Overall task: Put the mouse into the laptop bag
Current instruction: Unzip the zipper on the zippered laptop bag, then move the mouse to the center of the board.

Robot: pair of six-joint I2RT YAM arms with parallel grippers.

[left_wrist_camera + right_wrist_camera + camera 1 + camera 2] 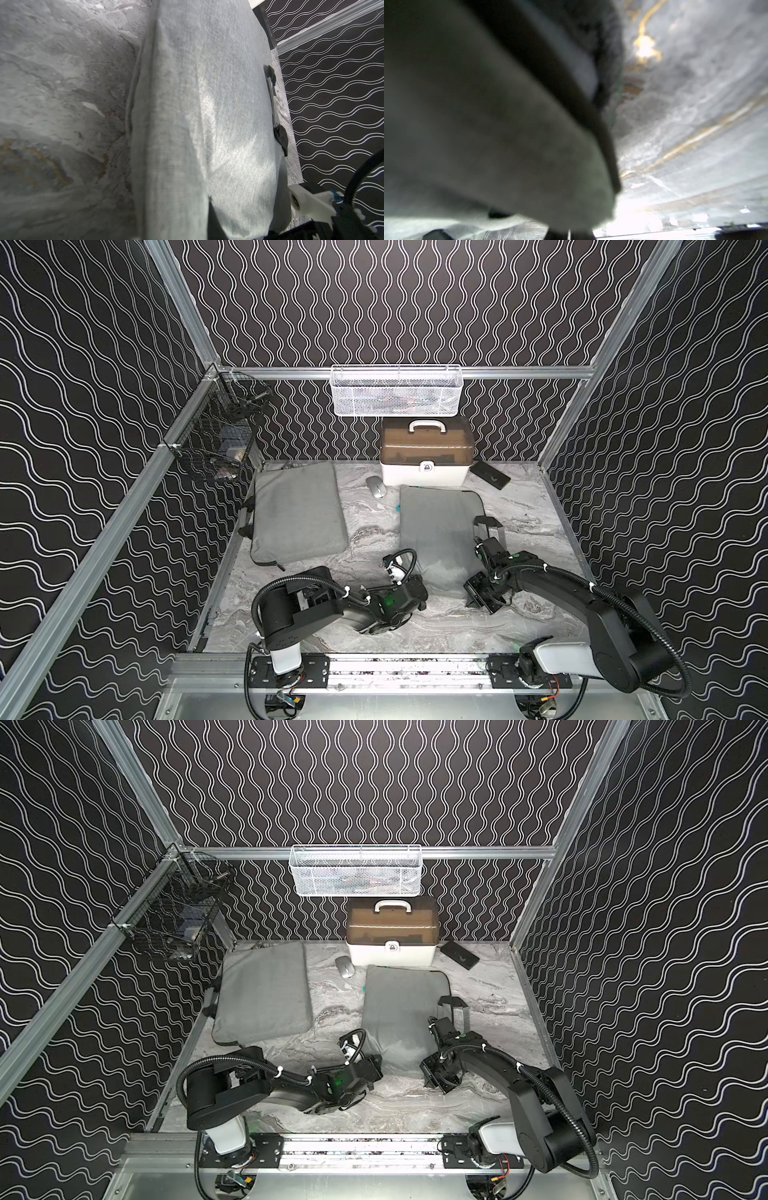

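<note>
Top views alone show the mouse (376, 487).

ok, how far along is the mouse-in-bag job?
Done: nothing; the mouse lies on the table beside the white case. In hand: left claw and right claw sit at the near edge of the right laptop bag, right one shut on it. Left: open the bag, fetch the mouse, put it in.

Black arms (552, 585), white bases (286, 657), corrugated cables (266, 591)
</note>
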